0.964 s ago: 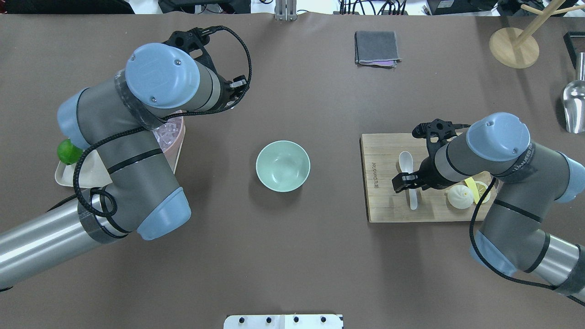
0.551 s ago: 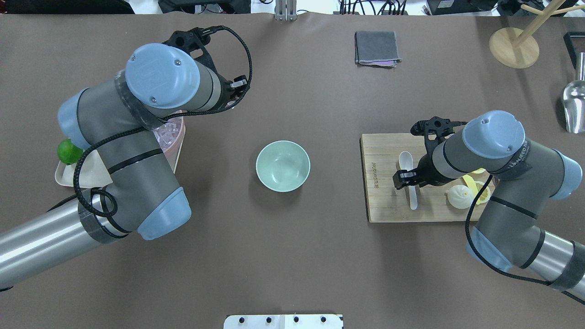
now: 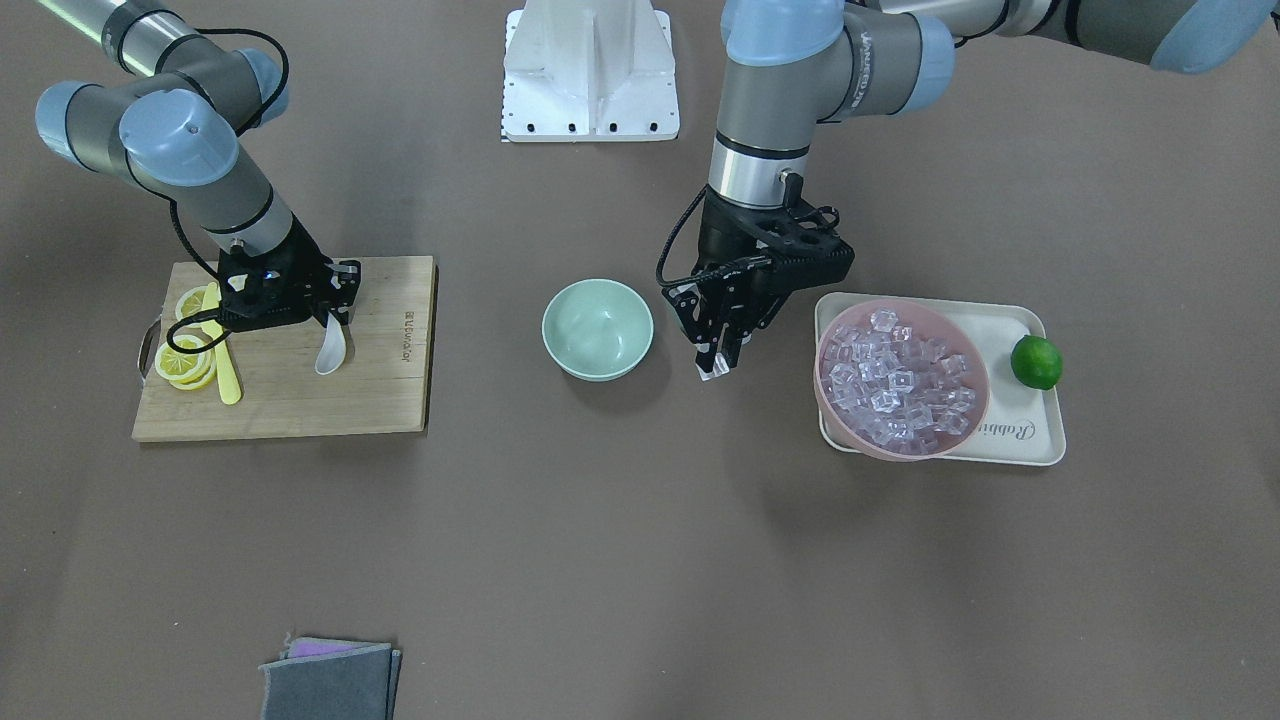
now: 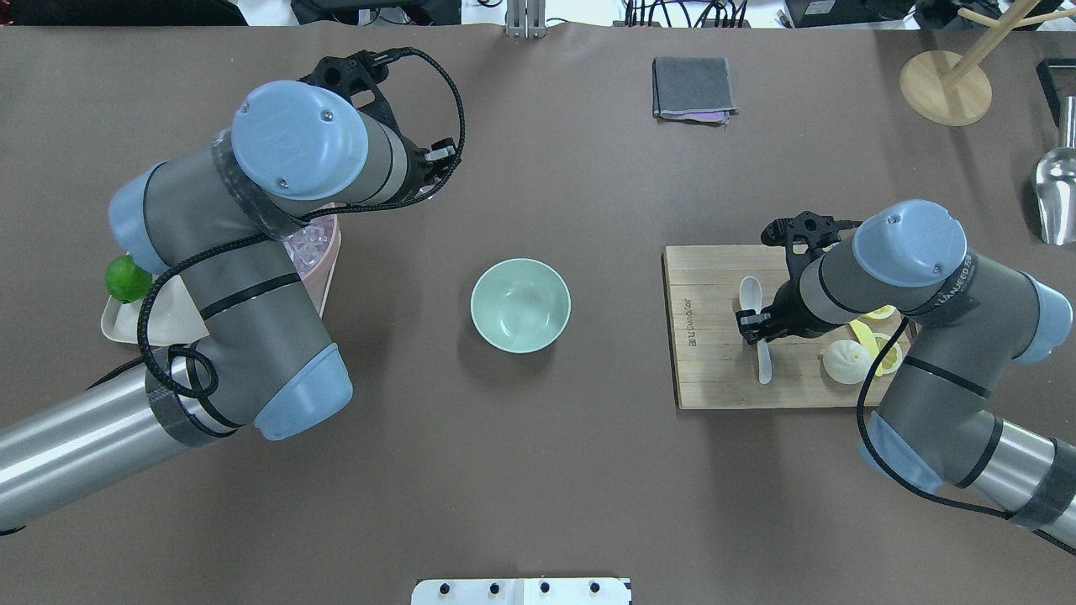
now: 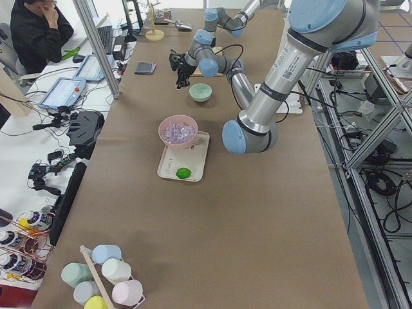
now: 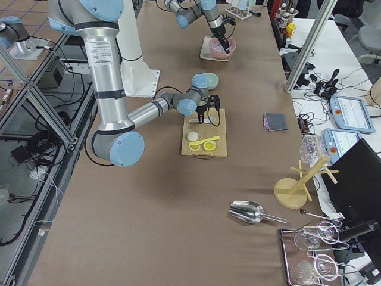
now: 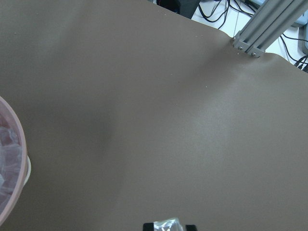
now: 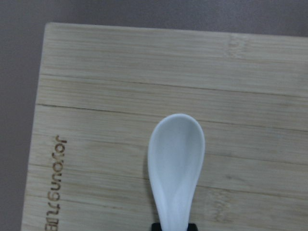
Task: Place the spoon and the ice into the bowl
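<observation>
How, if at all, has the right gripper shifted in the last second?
Yes: the right gripper shifted slightly right overhead, away from the cutting board's printed edge.

Robotics lab: aluminium framing (image 5: 95, 45), teach pendant (image 5: 64, 92), seated operator (image 5: 35, 35).

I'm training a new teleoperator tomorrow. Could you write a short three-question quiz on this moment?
1. True or false: the mint bowl is empty.
2. The left gripper holds: A) a sponge, B) an ice cube, C) nothing.
3. What lies beneath the spoon that the right gripper grips?
Key: 1 true; 2 B; 3 the wooden cutting board.
</observation>
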`<state>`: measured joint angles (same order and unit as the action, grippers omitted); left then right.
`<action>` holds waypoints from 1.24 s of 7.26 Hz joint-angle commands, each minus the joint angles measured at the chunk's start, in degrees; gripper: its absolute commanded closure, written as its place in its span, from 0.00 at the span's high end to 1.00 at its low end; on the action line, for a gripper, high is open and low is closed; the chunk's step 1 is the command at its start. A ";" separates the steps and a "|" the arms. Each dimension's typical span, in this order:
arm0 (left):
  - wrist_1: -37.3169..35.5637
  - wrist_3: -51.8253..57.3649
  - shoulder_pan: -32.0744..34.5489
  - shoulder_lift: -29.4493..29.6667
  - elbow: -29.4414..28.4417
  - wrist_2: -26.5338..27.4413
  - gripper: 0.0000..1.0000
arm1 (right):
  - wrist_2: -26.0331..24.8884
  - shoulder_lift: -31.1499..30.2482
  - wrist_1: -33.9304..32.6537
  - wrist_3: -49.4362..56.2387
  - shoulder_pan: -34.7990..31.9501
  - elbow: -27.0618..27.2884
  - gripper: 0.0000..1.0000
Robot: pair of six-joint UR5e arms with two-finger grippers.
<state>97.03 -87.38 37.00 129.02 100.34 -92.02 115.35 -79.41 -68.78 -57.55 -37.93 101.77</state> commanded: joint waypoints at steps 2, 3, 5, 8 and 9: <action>0.26 0.01 0.00 -0.09 0.12 0.00 0.00 | 4.85 3.37 -4.84 0.07 -5.81 1.76 0.00; 0.17 -0.07 -0.69 -0.18 -0.14 -0.09 0.00 | 5.05 4.43 -7.05 0.07 -6.10 3.42 0.00; 0.17 -0.25 -7.09 -0.44 -0.41 0.09 0.00 | 4.88 8.81 -9.34 -0.81 -6.01 3.88 0.00; 0.35 -2.25 -13.17 1.66 -1.72 0.09 0.00 | 4.27 12.00 -12.08 -0.99 -5.84 4.32 0.00; 3.39 -2.44 -13.18 2.10 -3.38 0.96 0.00 | 3.74 12.26 -12.17 -0.99 -5.49 4.40 0.00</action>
<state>97.99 -89.11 24.53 130.27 98.47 -91.75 119.58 -67.66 -80.67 -58.51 -43.71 106.03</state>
